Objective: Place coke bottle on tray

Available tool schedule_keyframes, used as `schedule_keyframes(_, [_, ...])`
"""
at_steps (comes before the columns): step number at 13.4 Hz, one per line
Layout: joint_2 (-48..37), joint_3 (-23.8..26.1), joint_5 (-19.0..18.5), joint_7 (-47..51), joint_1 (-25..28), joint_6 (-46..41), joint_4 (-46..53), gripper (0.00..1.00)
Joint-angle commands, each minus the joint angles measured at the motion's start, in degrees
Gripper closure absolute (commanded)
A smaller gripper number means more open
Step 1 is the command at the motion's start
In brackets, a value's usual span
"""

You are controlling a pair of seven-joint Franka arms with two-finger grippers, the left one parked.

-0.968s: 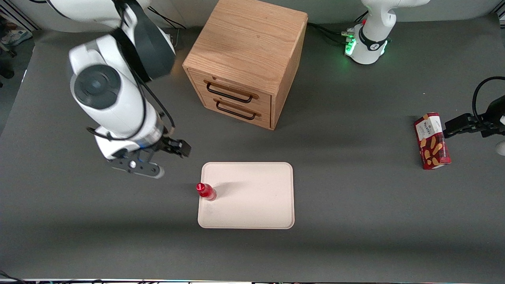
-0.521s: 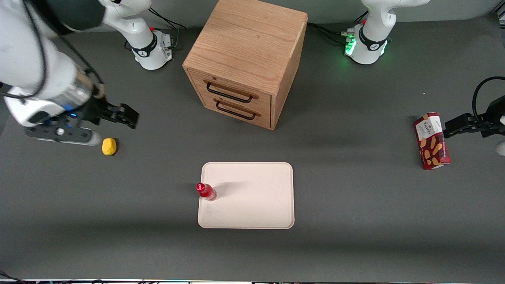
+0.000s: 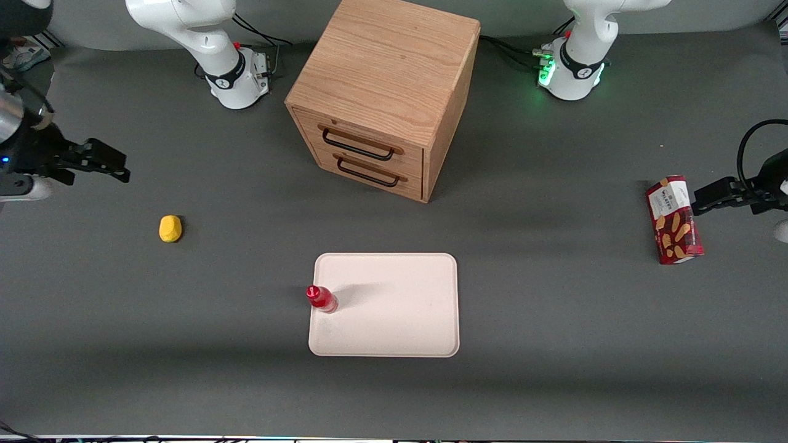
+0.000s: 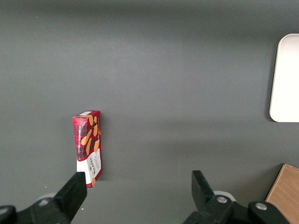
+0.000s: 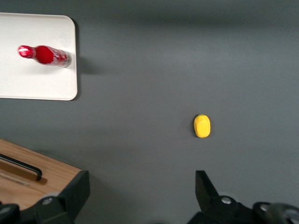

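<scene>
The grey table (image 3: 554,381) is the biggest thing and carries everything else. Read the front view as a clock face centred on the tray, with twelve pointing away from the camera. The wooden cabinet (image 3: 394,67) then sits at twelve o'clock, standing apart from the tray. Its two drawers, each with a black handle, are both closed and face the camera at a slight angle. The tray (image 3: 400,320) itself is a pale, flat rectangle with rounded corners and a low rim, lying flat on the table nearer to the camera than the cabinet. Between two and three o'clock, well away toward the parked arm's end of the table, a red snack box (image 3: 674,221) lies on its side. At about ten o'clock, far toward the working arm's end, the gripper (image 3: 114,165) hangs above the table. In the right wrist view its fingers (image 5: 77,186) are spread wide, released, with nothing between them. The coke bottle (image 3: 321,298) stands on the tray at the nine o'clock edge, just inside the rim, with its red cap on. It is well apart from the gripper. Smallest is a yellow lump (image 3: 170,228), alone on the table between nine and ten o'clock, nearer to the camera than the gripper.
</scene>
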Motion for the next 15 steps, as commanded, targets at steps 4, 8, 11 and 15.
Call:
schedule_keyframes(4, [-5.5, -2.1, 0.8, -3.3, -1.2, 8.9, -11.2, 0.0])
schedule_keyframes(8, [-6.1, -3.2, 0.8, -5.1, -1.9, 10.1, -12.5, 0.0])
schedule_keyframes(11, [-5.8, -3.0, 0.9, -7.6, -4.1, 10.3, -11.2, 0.0])
schedule_keyframes(15, [-5.8, -2.8, 1.1, -5.8, -4.2, 9.9, -10.3, 0.0])
